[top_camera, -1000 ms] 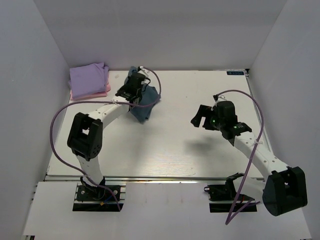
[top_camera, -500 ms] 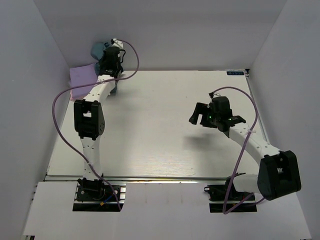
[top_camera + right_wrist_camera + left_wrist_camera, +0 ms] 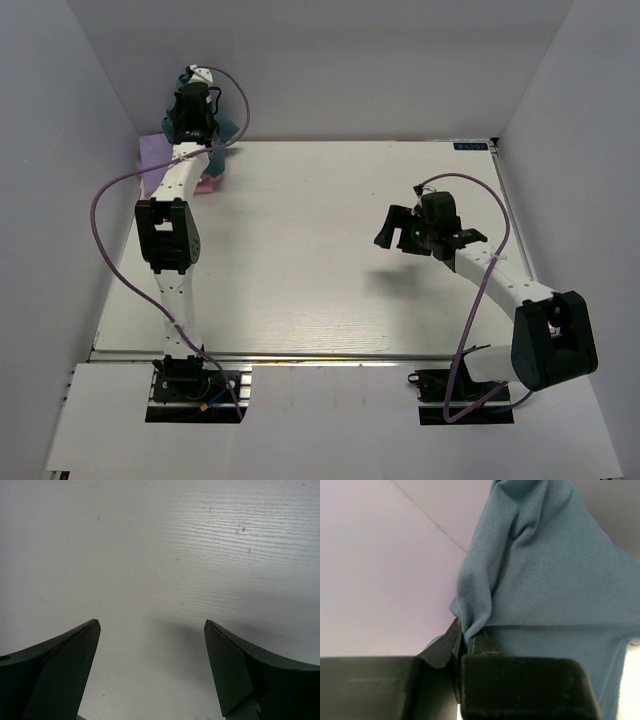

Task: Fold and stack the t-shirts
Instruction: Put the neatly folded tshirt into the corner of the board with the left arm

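At the table's far-left corner, the lavender-purple folded cotton t-shirt [image 3: 152, 155] lies on the pink folded t-shirt [image 3: 208, 183], so two look done. Just above the lavender one, the left gripper [image 3: 466, 639] is pinched tight on a bunched fold of the large dark teal-blue cotton t-shirt [image 3: 232, 128], lifted and hanging; setting it on the stack is left. White walls [image 3: 90, 120] crowd the lavender shirt on two sides. Well right of it, the right gripper [image 3: 151, 625] hovers spread wide, holding nothing, over the white wood-grain table [image 3: 300, 280], with plenty of room.

one teal shirt [image 3: 229, 123], one lavender shirt [image 3: 151, 156], one pink [image 3: 208, 184].
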